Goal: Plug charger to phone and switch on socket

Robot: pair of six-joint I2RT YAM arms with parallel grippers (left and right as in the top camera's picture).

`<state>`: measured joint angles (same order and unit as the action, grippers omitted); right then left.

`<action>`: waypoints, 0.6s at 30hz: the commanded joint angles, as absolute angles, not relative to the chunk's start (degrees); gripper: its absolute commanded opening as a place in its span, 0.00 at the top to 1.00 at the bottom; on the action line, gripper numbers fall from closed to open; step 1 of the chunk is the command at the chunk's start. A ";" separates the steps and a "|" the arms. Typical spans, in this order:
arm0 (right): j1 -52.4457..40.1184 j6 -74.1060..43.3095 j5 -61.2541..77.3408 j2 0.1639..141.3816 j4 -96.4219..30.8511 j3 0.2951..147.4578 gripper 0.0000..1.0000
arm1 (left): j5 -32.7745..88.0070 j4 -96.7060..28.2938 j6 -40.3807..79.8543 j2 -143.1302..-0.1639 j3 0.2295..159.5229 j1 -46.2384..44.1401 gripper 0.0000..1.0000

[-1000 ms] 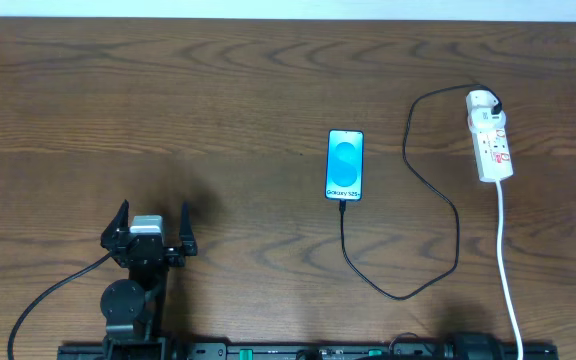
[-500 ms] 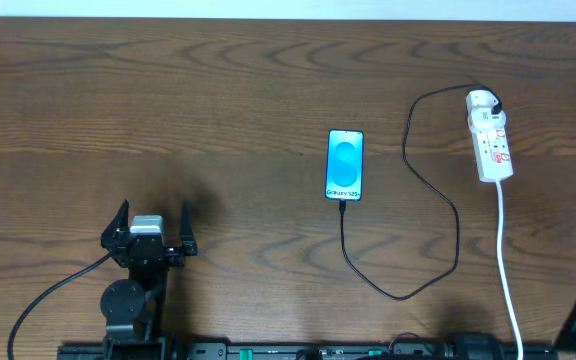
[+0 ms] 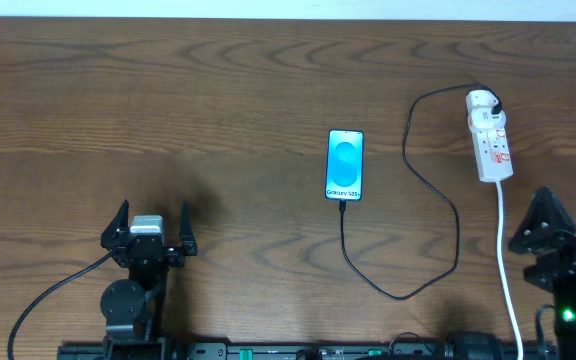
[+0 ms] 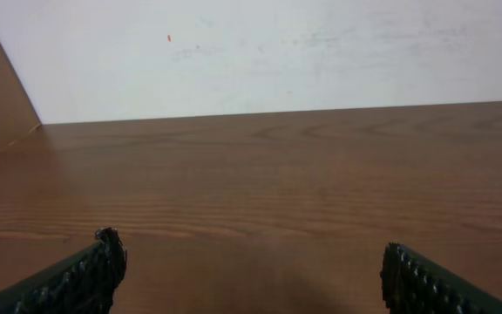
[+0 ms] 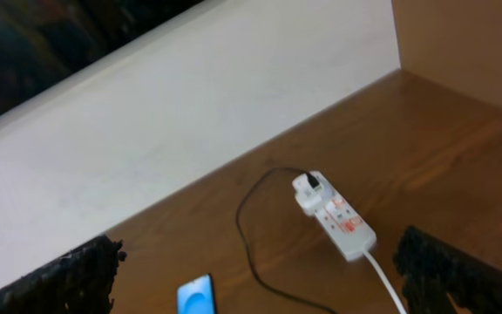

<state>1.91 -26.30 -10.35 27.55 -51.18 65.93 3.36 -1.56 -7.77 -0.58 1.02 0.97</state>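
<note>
The left gripper (image 3: 153,212) hovers low over the wooden surface (image 3: 218,90), released and empty, its two fingers spread wide with only bare wood between them in the left wrist view. The right gripper (image 5: 255,266) is likewise released and holds nothing. The socket (image 3: 490,140) lies ahead of the right gripper and a little to its left, well apart from it, and its white cord (image 3: 505,260) runs back just beside the gripper's left finger. The phone (image 3: 345,165) lies face up, further to the right gripper's left and ahead, and forward and well to the right of the left gripper. The charger (image 3: 457,230) loops between them, its adapter at the socket's far end and its small plug touching the phone's near edge. Whether the socket's switches are on cannot be told.
</note>
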 commanded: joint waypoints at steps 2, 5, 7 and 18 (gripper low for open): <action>2.59 -26.06 -11.27 21.21 -45.74 57.39 0.01 | 4.25 -3.81 -8.54 -0.30 0.25 1.21 0.05; 2.59 -26.06 -11.27 16.10 -40.97 51.13 0.01 | 4.23 -3.81 -8.54 -0.30 0.25 1.21 0.05; 2.61 -26.09 -11.29 12.78 -38.15 47.27 0.01 | 4.23 -3.81 -8.54 -0.30 0.25 1.21 0.05; 2.72 -26.06 -11.57 1.48 -21.02 28.05 0.01 | 4.25 -3.81 -8.54 -0.30 0.25 1.21 0.05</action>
<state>2.44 -26.30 -10.79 3.60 -24.14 32.40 3.51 -1.63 -7.77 -0.58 1.04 0.97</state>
